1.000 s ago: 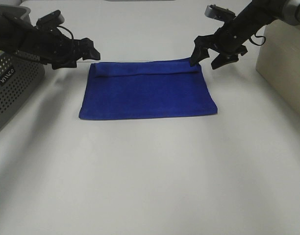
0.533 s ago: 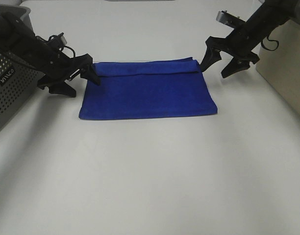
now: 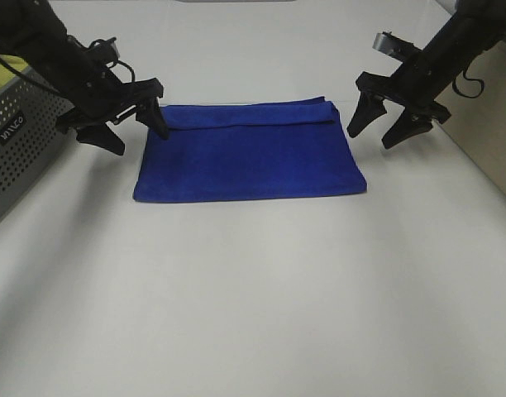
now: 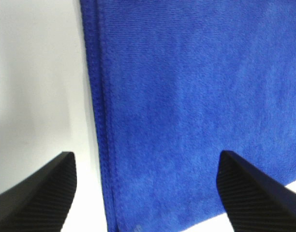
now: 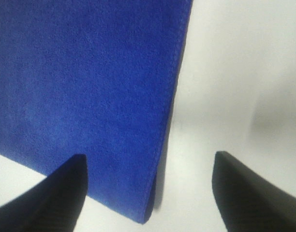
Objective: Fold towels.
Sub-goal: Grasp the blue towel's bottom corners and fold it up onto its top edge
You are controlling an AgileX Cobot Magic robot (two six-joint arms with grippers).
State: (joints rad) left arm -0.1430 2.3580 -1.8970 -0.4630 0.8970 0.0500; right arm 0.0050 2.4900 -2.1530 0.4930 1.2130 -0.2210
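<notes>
The royal-blue towel [image 3: 249, 150] lies folded flat on the white table [image 3: 253, 289], with a narrow folded band along its far edge. My left gripper [image 3: 139, 134] is open and empty above the towel's far left corner, straddling its left edge. The left wrist view shows the towel [image 4: 186, 106] between the two spread fingers. My right gripper [image 3: 377, 132] is open and empty above the table off the towel's far right corner. The right wrist view shows the towel's [image 5: 85, 87] right edge between the fingers. No white tag shows.
A grey perforated metal basket [image 3: 17, 157] stands at the left edge, with a yellow-green cloth [image 3: 5, 70] in it. A pale wooden box [image 3: 480, 124] stands at the right edge. The table's near half is bare white surface.
Both grippers have moved mostly level near the towel's far corners. The left came forward over the left edge; the right moved outward to the right. The towel has not moved.
</notes>
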